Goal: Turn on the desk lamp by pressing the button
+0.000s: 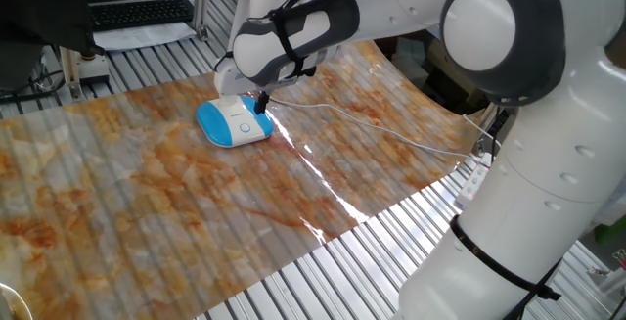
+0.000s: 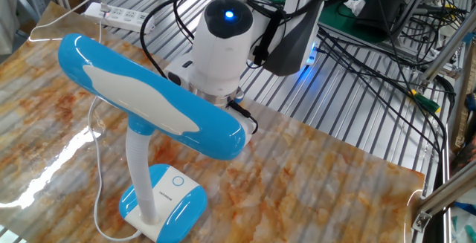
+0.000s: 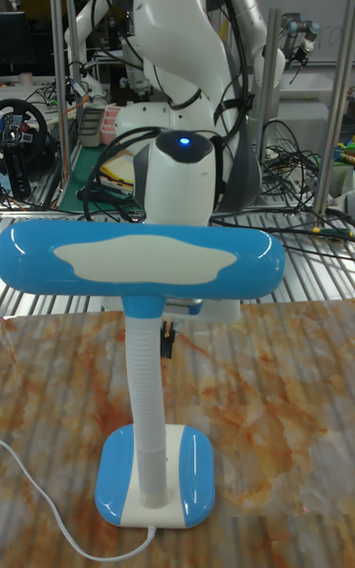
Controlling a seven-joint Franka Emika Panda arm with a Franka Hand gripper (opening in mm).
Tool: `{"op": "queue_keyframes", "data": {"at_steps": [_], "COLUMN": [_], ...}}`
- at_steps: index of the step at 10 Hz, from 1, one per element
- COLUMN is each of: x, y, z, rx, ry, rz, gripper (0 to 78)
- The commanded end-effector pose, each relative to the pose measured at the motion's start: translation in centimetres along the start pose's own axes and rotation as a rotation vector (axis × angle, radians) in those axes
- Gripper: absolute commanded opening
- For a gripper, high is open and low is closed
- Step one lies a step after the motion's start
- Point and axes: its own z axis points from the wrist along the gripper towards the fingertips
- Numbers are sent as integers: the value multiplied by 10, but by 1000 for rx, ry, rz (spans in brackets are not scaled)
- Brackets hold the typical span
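The desk lamp stands on the marbled mat, its white-topped blue base [image 1: 235, 122] left of centre. In the other fixed view its blue head [image 2: 149, 98] fills the foreground above the base [image 2: 165, 202], where a ring-shaped button [image 2: 177, 182] shows on the white top. The tall fixed view shows the head [image 3: 138, 257], the slim stem [image 3: 148, 400] and the base [image 3: 158, 484]. My gripper [image 1: 261, 105] hangs at the base's far right edge, dark fingertips pointing down well above it. The lamp head hides most of it elsewhere; no view shows contact.
A white power strip [image 2: 123, 16] lies on the metal slats behind the mat, and the lamp's thin cord [image 1: 391, 136] runs right across the mat. Thick black cables [image 2: 372, 42] cover the slats. A keyboard [image 1: 137, 12] sits at the back.
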Motion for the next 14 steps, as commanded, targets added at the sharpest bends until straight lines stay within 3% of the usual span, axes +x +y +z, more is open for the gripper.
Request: {"op": "queue_keyframes", "data": {"at_steps": [1,7,14], "x": [-4,-11,-27], "y": [5,18,16], "z": [8,37,50], "rx": [0,-4,-7], "ry": [-7,-27,-26], "rz": [-3,7,-10], "gripper": [0,0,0]}}
